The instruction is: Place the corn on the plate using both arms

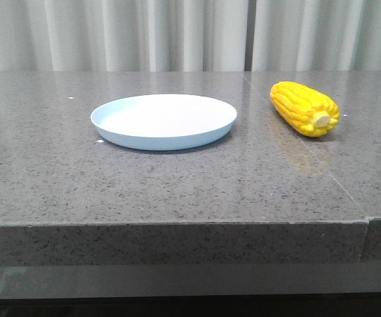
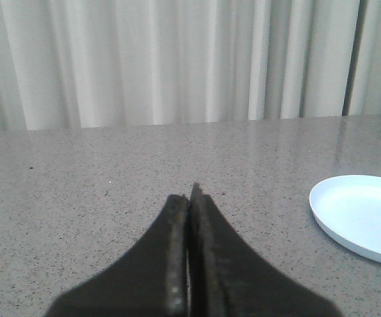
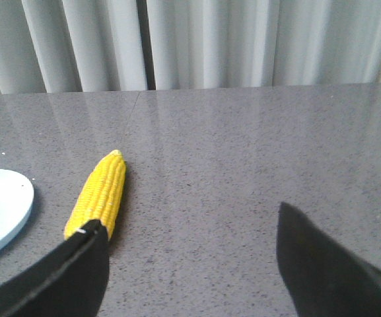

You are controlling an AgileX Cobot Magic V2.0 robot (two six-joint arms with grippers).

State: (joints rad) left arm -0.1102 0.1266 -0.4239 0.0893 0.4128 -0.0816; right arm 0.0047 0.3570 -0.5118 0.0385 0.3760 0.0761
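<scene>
Left gripper (image 2: 190,198) clenched, empty; plate (image 2: 362,218) ahead, off to its side. Right gripper (image 3: 190,247) spread wide, released; corn (image 3: 99,193) on table (image 1: 177,185) just beyond 1 finger (image 3: 78,271), beside plate, apart. Step: pre-grasp. Next: centre right jaws over corn, descend, close.

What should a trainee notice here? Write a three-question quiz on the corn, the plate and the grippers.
1. True or false: the corn lies on the plate.
2. Which gripper has its fingers pressed together?
A. left gripper
B. right gripper
C. both
3. Fill in: in the front view, the corn lies to the ____ of the plate.

Key
1. False. It lies on the table, apart from the plate.
2. A. The right gripper's fingers stand wide apart, holding nothing.
3. right
</scene>
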